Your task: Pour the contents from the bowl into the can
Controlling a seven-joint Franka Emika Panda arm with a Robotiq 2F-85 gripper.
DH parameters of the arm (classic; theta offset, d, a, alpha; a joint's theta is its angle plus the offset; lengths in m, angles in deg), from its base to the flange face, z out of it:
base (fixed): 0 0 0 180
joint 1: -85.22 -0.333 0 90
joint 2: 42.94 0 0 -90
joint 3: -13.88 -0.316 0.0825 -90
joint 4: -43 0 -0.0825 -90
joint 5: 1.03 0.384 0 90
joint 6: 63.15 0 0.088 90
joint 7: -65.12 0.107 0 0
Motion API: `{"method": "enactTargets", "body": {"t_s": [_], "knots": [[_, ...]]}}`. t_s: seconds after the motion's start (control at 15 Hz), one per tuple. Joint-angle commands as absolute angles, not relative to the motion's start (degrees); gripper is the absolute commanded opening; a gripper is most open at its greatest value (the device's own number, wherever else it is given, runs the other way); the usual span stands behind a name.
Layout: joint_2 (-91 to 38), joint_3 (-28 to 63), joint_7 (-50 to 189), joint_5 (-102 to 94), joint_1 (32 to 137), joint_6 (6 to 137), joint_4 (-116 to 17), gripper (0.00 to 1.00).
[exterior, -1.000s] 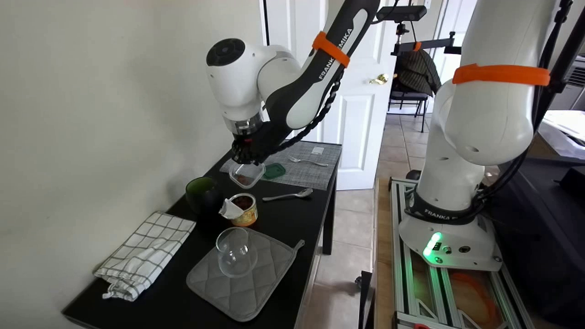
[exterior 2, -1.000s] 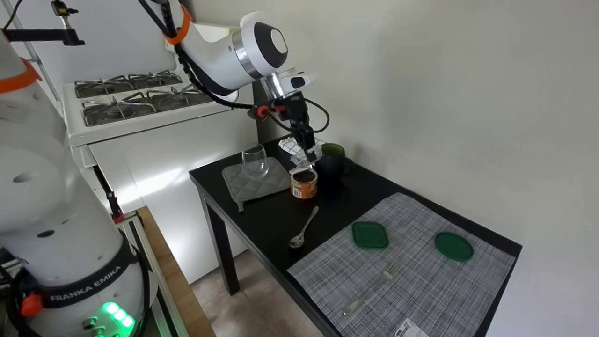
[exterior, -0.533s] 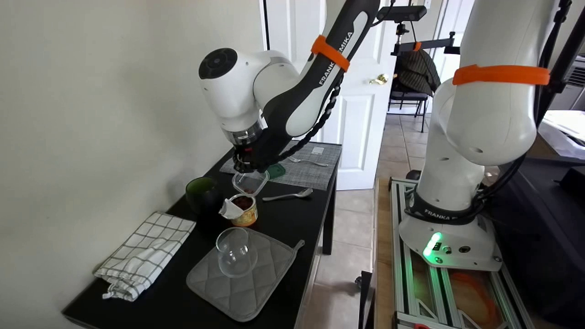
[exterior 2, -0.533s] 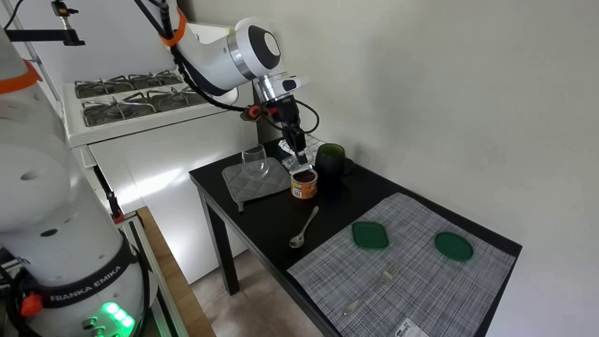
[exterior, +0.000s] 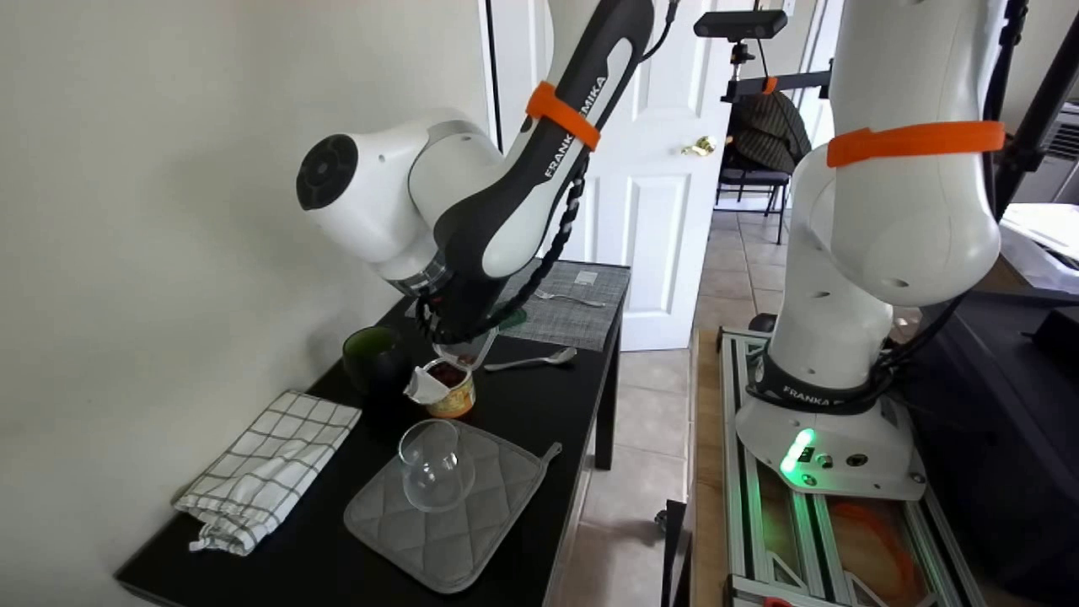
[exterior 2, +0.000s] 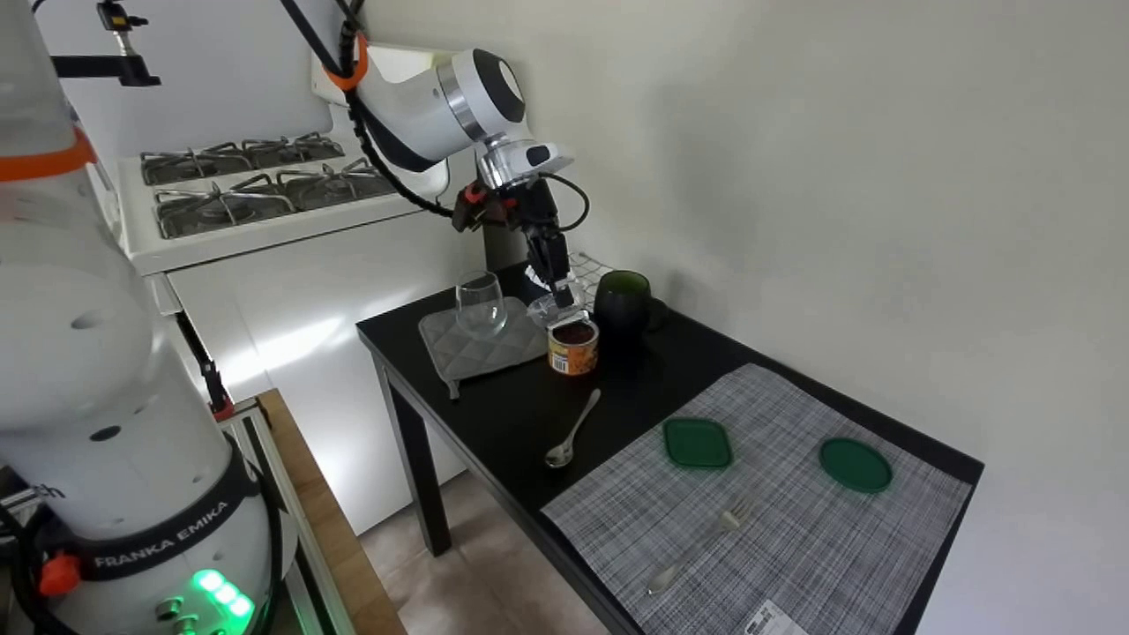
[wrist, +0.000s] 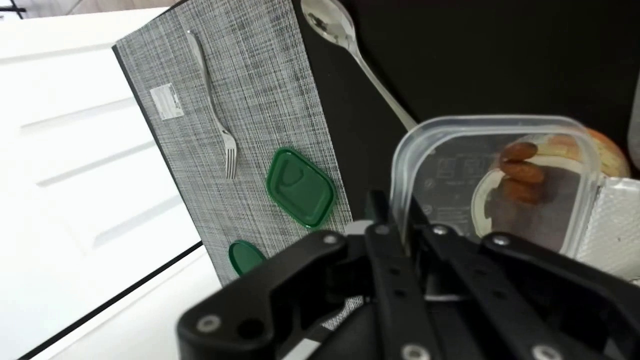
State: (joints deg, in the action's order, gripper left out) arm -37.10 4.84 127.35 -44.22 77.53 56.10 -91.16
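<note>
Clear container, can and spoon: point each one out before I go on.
Clear container (wrist: 500, 122): wrist view, on its rim.
Can (exterior 2: 573, 357): in an exterior view, on its label.
Spoon (wrist: 380, 86): wrist view, on its handle.

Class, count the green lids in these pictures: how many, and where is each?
2, both on the gray placemat: the squarish lid nearer the spoon, the round lid nearer the wall.

Oval reddish-brown pieces (wrist: 523, 171) lie in the clear square plastic container (wrist: 475, 125), near the short, foil-lidded, orange-labelled cylindrical can (exterior 2: 571, 355).
</note>
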Motion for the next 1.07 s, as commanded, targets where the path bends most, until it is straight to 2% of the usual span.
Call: {"method": "enactTargets", "body": {"t_s": [0.0, 1.0], "knots": [[-31.76, 5.22, 130.09, -47.75, 74.88, 51.23, -85.53, 0.02], [-11.86, 6.29, 128.05, -51.26, 67.66, 22.24, -63.36, 0.02]]}}
